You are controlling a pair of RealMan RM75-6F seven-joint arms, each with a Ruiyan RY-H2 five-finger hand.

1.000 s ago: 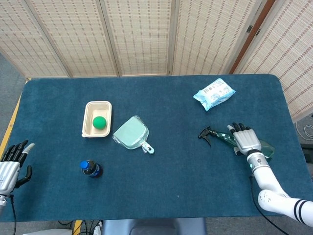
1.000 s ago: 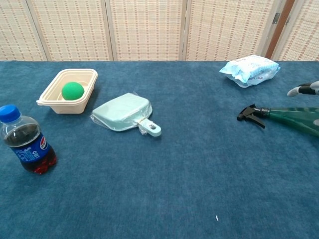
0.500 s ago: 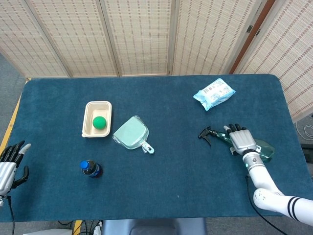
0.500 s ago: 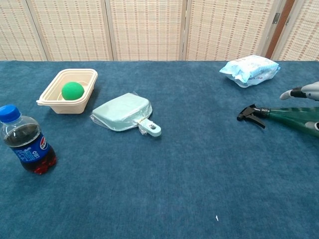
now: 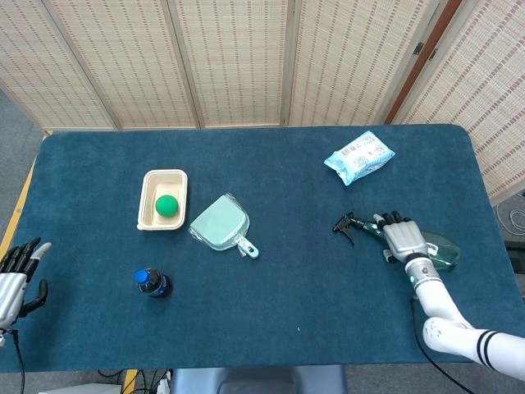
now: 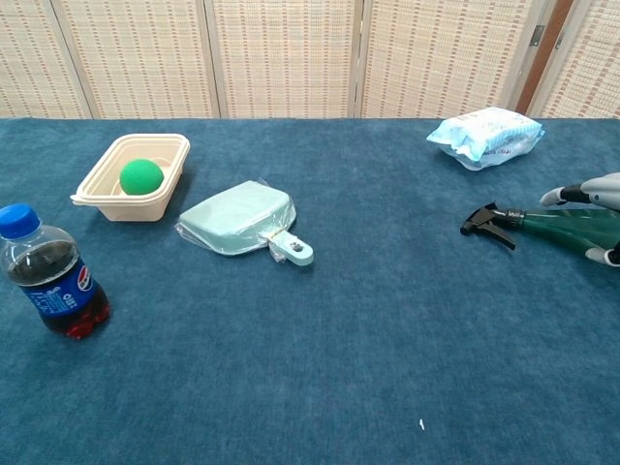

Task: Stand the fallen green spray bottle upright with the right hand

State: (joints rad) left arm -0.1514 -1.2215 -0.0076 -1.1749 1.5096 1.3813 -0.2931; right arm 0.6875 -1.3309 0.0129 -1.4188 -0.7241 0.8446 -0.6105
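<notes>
Surface [image 5: 271, 328]: blue cloth, bottle [image 5: 443, 250] at 3 o'clock, on its side, nozzle toward 9.

Right hand [image 5: 402, 239] lies over the bottle's neck end, fingers draped across it; can't tell if the grip has closed.

Left hand [image 5: 16, 275] sits at the 8 o'clock edge, fingers spread, holding nothing.

Risks: grip near the neck, so the heavy body may swing or slip when tilted up. Smooth plastic could roll out from under the fingers. Wipes pack [image 5: 358, 156] at 1 o'clock looks well clear.

Robot test setup, blue-clothed table [image 5: 271, 312], woven folding screens [image 5: 238, 57] behind, staged props
</notes>
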